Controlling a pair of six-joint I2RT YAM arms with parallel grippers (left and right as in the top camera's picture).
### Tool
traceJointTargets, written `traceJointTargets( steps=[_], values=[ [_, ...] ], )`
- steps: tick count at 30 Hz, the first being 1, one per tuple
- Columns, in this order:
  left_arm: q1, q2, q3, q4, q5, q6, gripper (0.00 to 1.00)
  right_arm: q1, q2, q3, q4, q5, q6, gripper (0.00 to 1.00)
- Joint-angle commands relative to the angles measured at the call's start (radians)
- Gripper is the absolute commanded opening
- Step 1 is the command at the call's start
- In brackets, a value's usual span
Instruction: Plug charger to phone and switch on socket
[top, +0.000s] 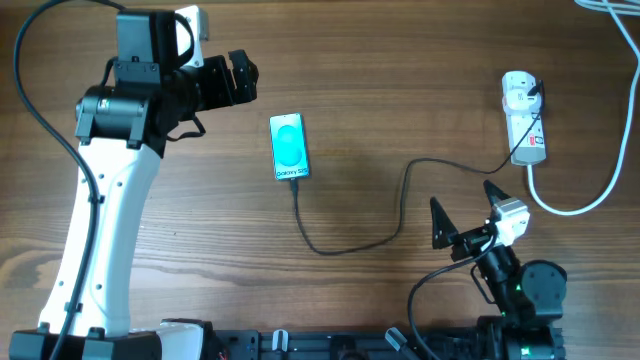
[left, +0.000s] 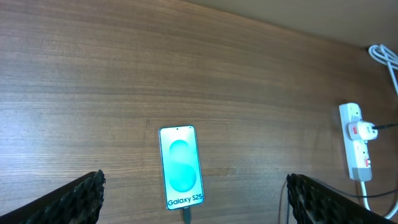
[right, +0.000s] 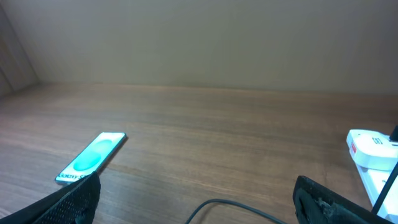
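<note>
The phone (top: 289, 147) lies flat mid-table, screen lit teal, "Galaxy" text at its near end; it also shows in the left wrist view (left: 181, 166) and the right wrist view (right: 92, 157). The thin black charger cable (top: 352, 243) runs from the phone's near end, where its connector (left: 185, 214) sits in the port, to a plug in the white socket strip (top: 523, 118), also in view in the left wrist view (left: 356, 140). My left gripper (top: 243, 77) is open and empty, up and left of the phone. My right gripper (top: 463, 208) is open and empty at the front right.
A thicker white cable (top: 590, 200) loops from the socket strip toward the right edge and the far right corner. The wooden table (top: 400, 80) carries nothing else. The left arm stands along the left side.
</note>
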Motion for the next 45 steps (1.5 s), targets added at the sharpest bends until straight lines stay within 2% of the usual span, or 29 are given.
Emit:
traceJointTargets(
  steps=[1, 25, 30, 34, 40, 45],
  values=[
    [0.007, -0.006, 0.008, 0.002, -0.002, 0.005, 1.00, 0.005, -0.035, -0.007, 0.012, 0.026, -0.017, 1.00],
    [0.007, -0.011, 0.008, -0.013, -0.003, 0.005, 1.00, 0.005, -0.035, -0.008, 0.013, 0.024, -0.019, 1.00],
    [0.003, -0.135, -0.041, 0.018, -0.043, 0.024, 1.00, 0.005, -0.035, -0.008, 0.013, 0.024, -0.019, 1.00],
    [0.005, -0.362, -0.318, 0.230, -0.043, 0.062, 1.00, 0.005, -0.035, -0.008, 0.013, 0.024, -0.019, 1.00],
    [0.011, -0.771, -0.901, 0.629, -0.043, 0.061, 1.00, 0.005, -0.035, -0.008, 0.013, 0.024, -0.019, 1.00],
    [0.017, -1.033, -1.216, 0.811, -0.045, 0.062, 1.00, 0.005, -0.035, -0.008, 0.013, 0.024, -0.019, 1.00]
  ],
)
